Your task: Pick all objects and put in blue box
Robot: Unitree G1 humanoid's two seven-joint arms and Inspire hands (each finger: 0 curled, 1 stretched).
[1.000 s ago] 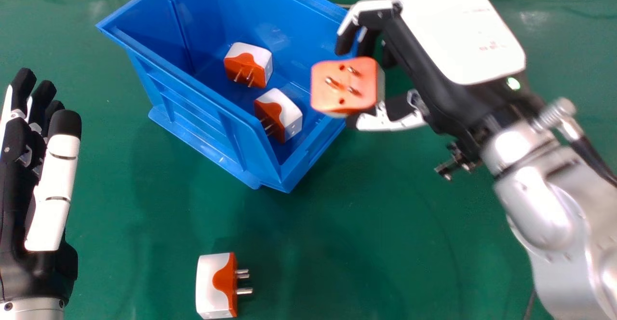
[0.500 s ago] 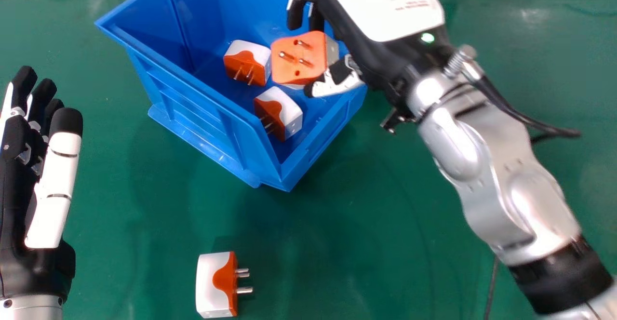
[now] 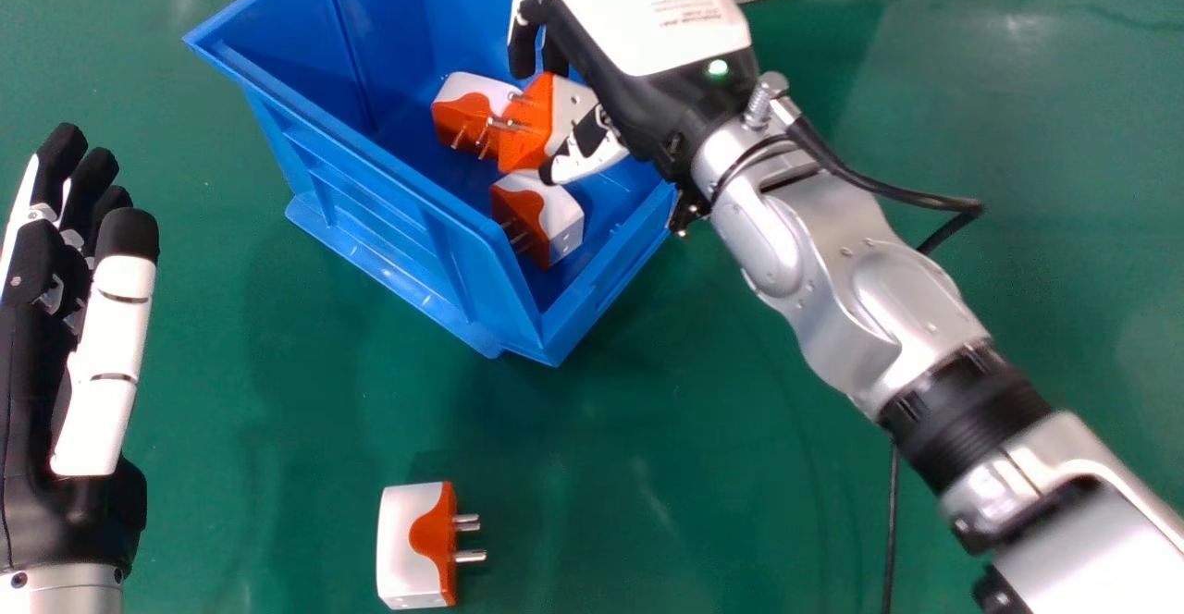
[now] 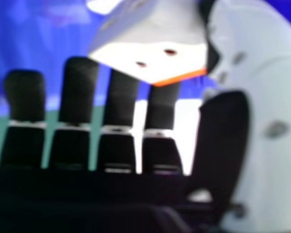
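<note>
Head view, clock positions taken from its centre unless noted. The green bench (image 3: 703,466) forms the work surface. The silver right arm (image 3: 823,290) enters at 4 o'clock and extends to 12 o'clock. The blue box (image 3: 370,207) stands on the bench between 10 and 11 o'clock, open side up.

The left robot hand (image 3: 32,392) is at 9 o'clock, beside the box and apart from it — fingers extended, nothing in its grasp. The right robot hand (image 3: 647,22) is at 12 o'clock, above the box opening, pinching the held plug adapter (image 3: 527,138) between thumb and fingers. The right hand view also shows this adapter at the thumb.

The held plug adapter is over the box interior, prongs toward 9 o'clock; its clearance above the adapters below cannot be determined. Two plug adapters lie inside the box: the first boxed adapter (image 3: 458,115) at 9 o'clock from the held unit, the second boxed adapter (image 3: 555,218) at 6 o'clock from it. The remaining adapter (image 3: 407,549) rests on the bench at 7 o'clock, outside the box — prongs toward 3 o'clock.
</note>
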